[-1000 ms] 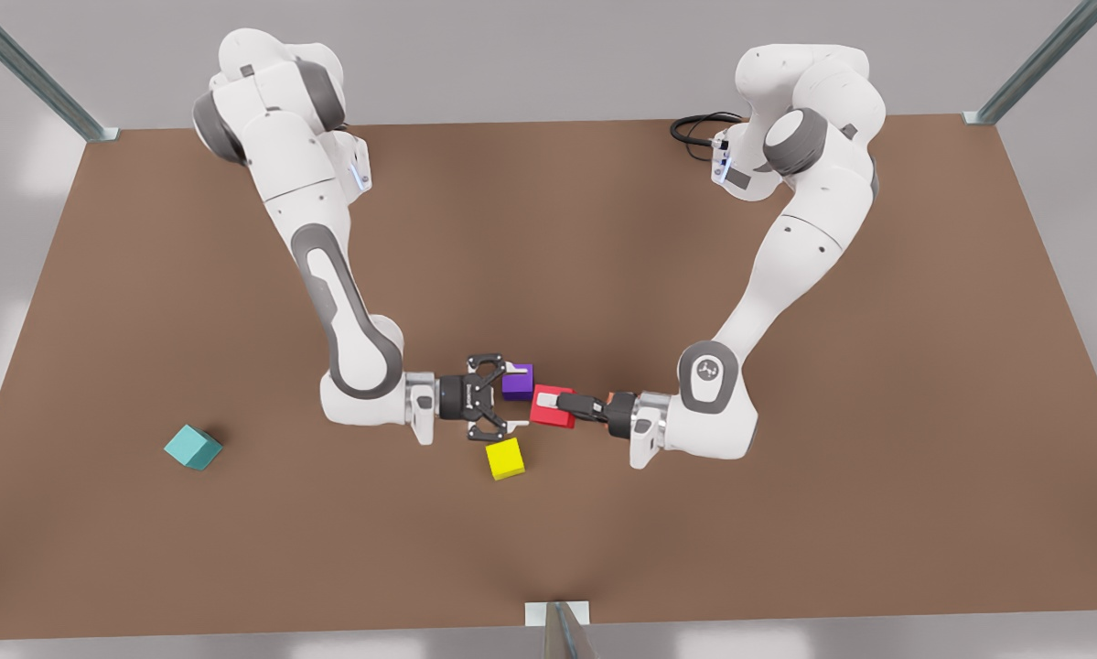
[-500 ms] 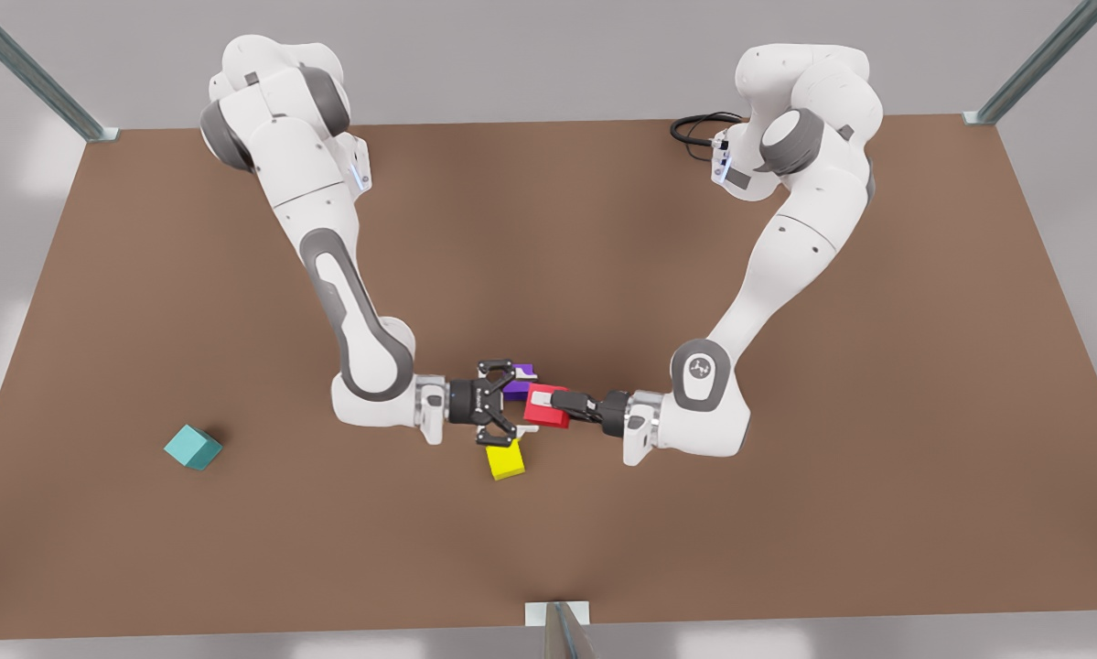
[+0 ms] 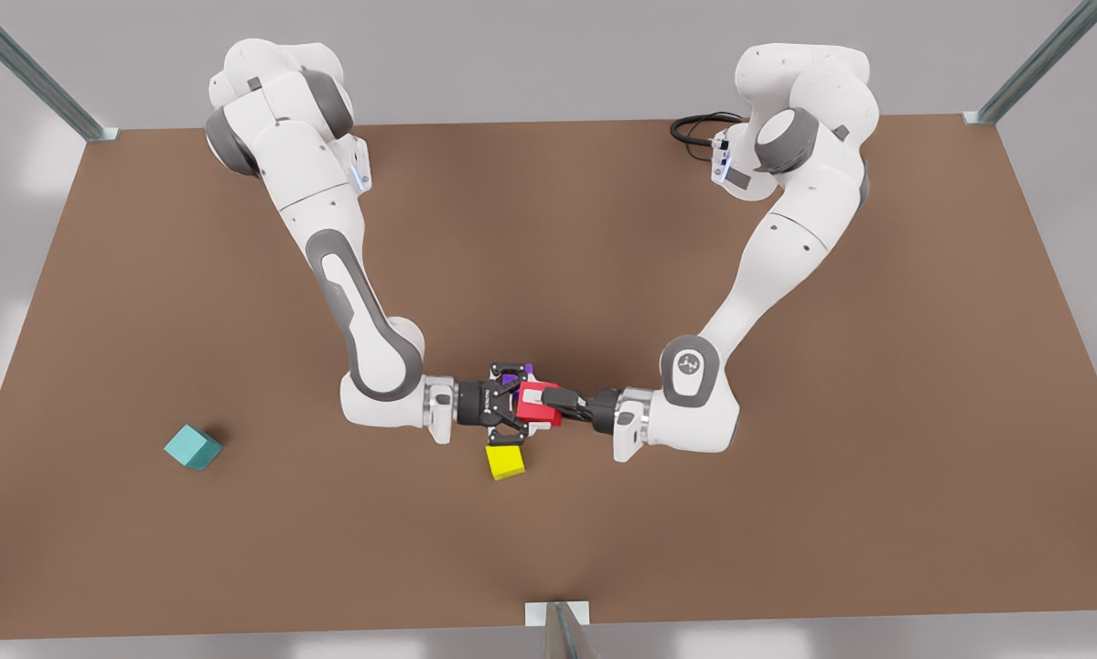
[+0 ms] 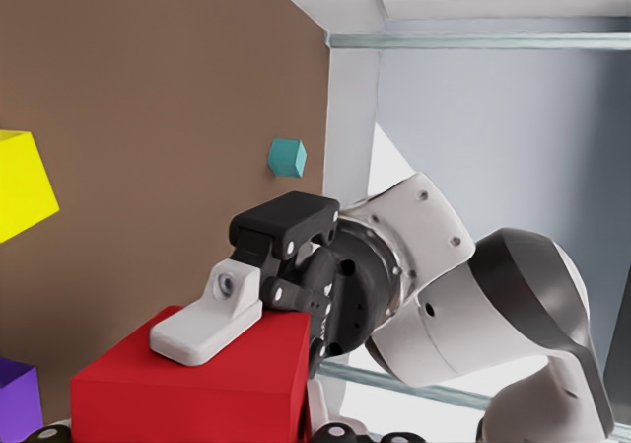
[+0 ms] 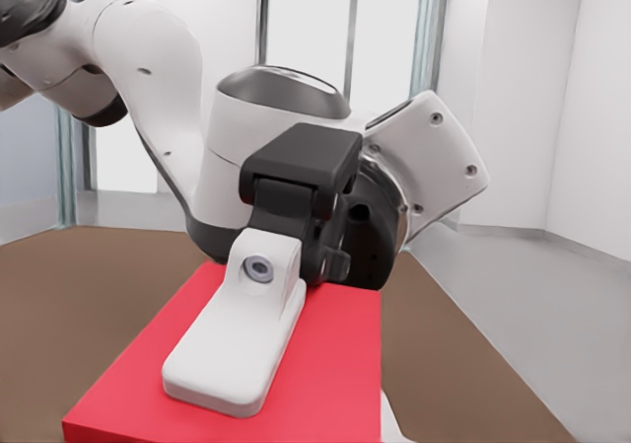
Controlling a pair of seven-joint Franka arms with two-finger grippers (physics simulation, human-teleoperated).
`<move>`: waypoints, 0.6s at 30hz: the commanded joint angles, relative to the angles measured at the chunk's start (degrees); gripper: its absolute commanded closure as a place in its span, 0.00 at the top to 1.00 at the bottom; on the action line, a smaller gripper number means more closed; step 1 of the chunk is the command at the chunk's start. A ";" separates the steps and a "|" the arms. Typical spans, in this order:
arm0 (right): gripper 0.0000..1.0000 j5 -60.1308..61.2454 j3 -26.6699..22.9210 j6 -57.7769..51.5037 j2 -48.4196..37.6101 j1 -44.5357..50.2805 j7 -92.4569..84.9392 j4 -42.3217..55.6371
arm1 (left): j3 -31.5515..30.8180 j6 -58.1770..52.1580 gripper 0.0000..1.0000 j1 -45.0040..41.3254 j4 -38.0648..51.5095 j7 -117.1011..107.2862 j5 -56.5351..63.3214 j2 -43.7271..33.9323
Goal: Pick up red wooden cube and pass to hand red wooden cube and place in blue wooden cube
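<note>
The red wooden cube (image 3: 541, 417) hangs well above the table, at mid-table toward its front edge. My left gripper (image 3: 535, 404), on the arm at the front view's right, is shut on it, with one white pad (image 5: 237, 349) flat on the cube's top (image 5: 335, 364). My right gripper (image 3: 519, 405) comes from the front view's left. It is open around the cube (image 4: 197, 394), and one of its pads (image 4: 207, 317) lies close along a side face. The blue wooden cube (image 3: 191, 447), teal in colour, rests far off at the front view's left (image 4: 287, 157).
A yellow cube (image 3: 506, 460) lies on the table just in front of the two grippers. A purple cube (image 3: 511, 374) sits right behind them, mostly hidden. A black cable (image 3: 694, 128) coils at the back right. Metal frame posts stand at the table's corners.
Both arms have moved closer together. The right gripper has slid toward the front view's right until its fingers flank the red cube, which the left gripper has carried slightly toward the front view's left.
</note>
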 commanded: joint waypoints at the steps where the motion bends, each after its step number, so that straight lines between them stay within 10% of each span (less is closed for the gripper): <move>1: 0.56 0.36 0.06 0.07 -0.10 -0.06 -2.45 -0.03 | -0.02 0.04 0.90 -0.03 0.00 3.69 -1.04 -0.13; 11: 0.56 -1.74 -0.65 -0.90 -0.18 -1.46 -2.97 0.06 | -0.10 -9.27 1.00 9.55 -0.17 2.11 2.47 -1.54; 14: 0.56 -32.57 -0.91 -12.32 -1.85 -13.23 4.40 0.32 | -0.19 -18.93 1.00 16.67 0.09 -3.78 13.00 -5.31; 18: 0.56 -71.68 -4.15 -17.07 -10.72 -22.21 26.62 -0.12 | -0.28 -40.72 1.00 23.08 0.27 -11.41 59.43 -21.83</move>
